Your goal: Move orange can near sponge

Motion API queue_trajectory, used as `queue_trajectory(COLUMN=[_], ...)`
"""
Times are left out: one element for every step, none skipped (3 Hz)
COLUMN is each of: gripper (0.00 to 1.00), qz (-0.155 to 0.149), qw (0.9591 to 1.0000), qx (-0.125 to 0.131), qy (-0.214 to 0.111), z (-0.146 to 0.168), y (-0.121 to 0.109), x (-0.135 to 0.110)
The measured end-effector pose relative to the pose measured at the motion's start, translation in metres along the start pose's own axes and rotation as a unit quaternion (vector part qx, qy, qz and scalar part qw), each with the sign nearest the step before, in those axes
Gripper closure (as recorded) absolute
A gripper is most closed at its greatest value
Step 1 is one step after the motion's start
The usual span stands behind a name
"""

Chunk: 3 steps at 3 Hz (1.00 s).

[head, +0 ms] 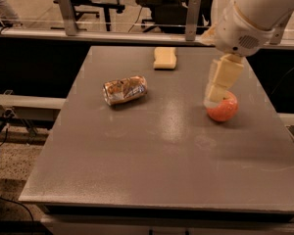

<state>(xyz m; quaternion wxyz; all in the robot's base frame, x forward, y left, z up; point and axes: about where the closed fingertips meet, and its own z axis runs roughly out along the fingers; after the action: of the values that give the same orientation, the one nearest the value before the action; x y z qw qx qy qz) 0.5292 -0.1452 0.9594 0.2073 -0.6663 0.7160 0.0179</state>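
i'm on the reach step: the gripper (213,100) hangs at the right, just over the apple (226,111), well apart from the can (125,90), which lies on its side left of the table's (152,160) middle. next i'd swing left, drop across the can, then carry it to the sponge (165,58) at the far edge. the gripper hides the apple's top, and i cannot tell whether it's spread or closed (the arm is cut off at the upper right).
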Motion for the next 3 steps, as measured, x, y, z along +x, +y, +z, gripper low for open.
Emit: queue_trajectory(gripper=[0.00,0.00,0.00], qz=[-0.033,-0.063,-0.098], qw=[0.9992,0.9974,0.9942], qx=[-0.010,-0.022,-0.037], qy=[-0.019,-0.028,-0.024], z=[0.021,0.043,0.068], y=[-0.017,-0.025,-0.027], x=[-0.032,-0.064,-0.095])
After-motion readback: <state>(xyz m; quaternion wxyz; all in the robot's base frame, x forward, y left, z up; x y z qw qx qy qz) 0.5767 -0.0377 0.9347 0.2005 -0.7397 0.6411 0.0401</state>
